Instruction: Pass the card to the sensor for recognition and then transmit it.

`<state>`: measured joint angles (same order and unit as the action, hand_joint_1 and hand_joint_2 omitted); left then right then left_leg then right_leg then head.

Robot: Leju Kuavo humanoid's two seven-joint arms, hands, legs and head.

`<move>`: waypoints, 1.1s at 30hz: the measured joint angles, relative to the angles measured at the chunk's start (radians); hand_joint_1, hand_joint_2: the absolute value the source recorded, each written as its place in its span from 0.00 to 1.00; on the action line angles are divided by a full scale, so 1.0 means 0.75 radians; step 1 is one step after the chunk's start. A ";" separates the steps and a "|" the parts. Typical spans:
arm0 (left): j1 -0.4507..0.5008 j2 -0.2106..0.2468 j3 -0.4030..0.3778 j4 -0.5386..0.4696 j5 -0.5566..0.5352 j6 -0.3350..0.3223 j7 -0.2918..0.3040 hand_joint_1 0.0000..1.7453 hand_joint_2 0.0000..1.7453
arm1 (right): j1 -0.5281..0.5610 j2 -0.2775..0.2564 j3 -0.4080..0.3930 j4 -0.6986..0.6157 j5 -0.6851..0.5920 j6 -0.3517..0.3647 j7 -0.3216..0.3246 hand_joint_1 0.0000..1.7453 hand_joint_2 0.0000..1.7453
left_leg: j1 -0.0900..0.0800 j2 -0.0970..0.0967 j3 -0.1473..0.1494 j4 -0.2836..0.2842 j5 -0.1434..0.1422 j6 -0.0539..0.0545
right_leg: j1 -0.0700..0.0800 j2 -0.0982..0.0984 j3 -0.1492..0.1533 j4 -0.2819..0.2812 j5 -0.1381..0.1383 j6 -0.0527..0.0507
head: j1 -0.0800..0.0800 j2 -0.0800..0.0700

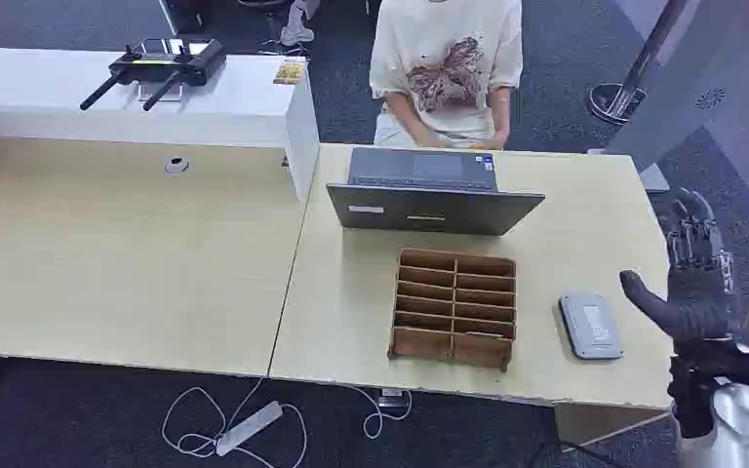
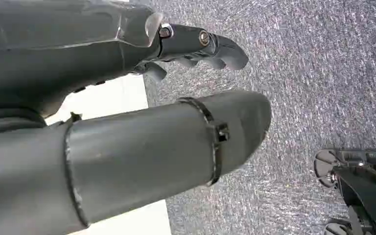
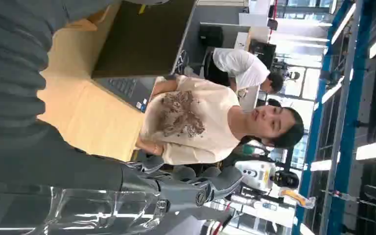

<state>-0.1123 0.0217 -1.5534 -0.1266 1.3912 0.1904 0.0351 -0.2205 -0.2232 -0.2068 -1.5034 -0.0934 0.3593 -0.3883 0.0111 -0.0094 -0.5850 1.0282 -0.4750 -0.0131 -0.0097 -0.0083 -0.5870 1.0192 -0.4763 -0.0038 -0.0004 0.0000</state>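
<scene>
A person sits behind the open laptop; a wooden slotted rack stands beside the grey sensor. Right hand and left hand hold nothing, fingers loosely apart.

Even, bright overhead lighting with soft shadows; ceiling strip lights glare, close wrist views slightly blurred.

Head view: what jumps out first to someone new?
The brown slotted wooden card rack stands mid-table, just behind it an open grey laptop facing a seated person in a cream printed T-shirt. A small grey card sensor lies right of the rack, with the right hand raised, empty, beside it.
</scene>
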 joint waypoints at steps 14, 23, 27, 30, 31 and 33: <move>-0.005 -0.001 0.000 0.000 -0.026 -0.004 -0.001 0.00 0.00 | -0.192 0.022 0.173 -0.013 0.666 -0.500 0.064 0.00 1.00 | 0.000 0.002 0.001 0.000 0.001 -0.001 | 0.000 0.002 0.000 0.001 0.001 -0.001 | 0.001 0.000; -0.017 -0.001 0.000 0.000 -0.050 -0.015 -0.001 0.00 0.00 | -0.521 0.040 0.408 0.090 1.207 -0.804 0.231 0.00 1.00 | 0.000 0.005 0.000 0.000 0.001 -0.001 | 0.000 0.003 -0.001 0.002 0.002 -0.002 | 0.001 0.000; -0.018 -0.001 0.000 0.000 -0.056 -0.016 -0.001 0.00 0.00 | -0.659 0.051 0.504 0.189 1.297 -0.841 0.268 0.00 1.00 | 0.000 0.003 0.000 0.000 0.002 -0.001 | 0.000 0.002 -0.001 0.002 0.002 -0.002 | 0.001 0.000; -0.017 0.000 0.000 0.000 -0.072 -0.019 -0.001 0.00 0.00 | -0.738 0.058 0.556 0.271 1.491 -0.921 0.342 0.00 1.00 | 0.000 0.003 -0.001 0.000 0.002 -0.001 | 0.000 0.002 -0.001 0.002 0.002 -0.002 | 0.000 0.000; -0.018 0.001 -0.001 0.000 -0.073 -0.022 0.000 0.00 0.00 | -0.781 0.063 0.581 0.317 1.597 -0.951 0.380 0.00 1.00 | 0.000 0.003 -0.001 0.000 0.002 -0.001 | 0.000 0.003 -0.001 0.002 0.002 -0.002 | 0.001 0.000; -0.020 0.001 0.000 0.000 -0.073 -0.028 -0.001 0.00 0.00 | -0.854 0.072 0.623 0.402 1.703 -0.959 0.413 0.00 1.00 | 0.000 0.004 0.000 0.000 0.002 -0.001 | 0.000 0.003 -0.001 0.002 0.002 -0.002 | 0.001 0.000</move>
<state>-0.1271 0.0225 -1.5534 -0.1267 1.3367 0.1690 0.0347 -0.8613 -0.1690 0.2602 -1.2015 1.1842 -0.3601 -0.0785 0.0111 -0.0063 -0.5850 1.0282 -0.4738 -0.0137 -0.0096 -0.0060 -0.5877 1.0205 -0.4749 -0.0051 0.0000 0.0000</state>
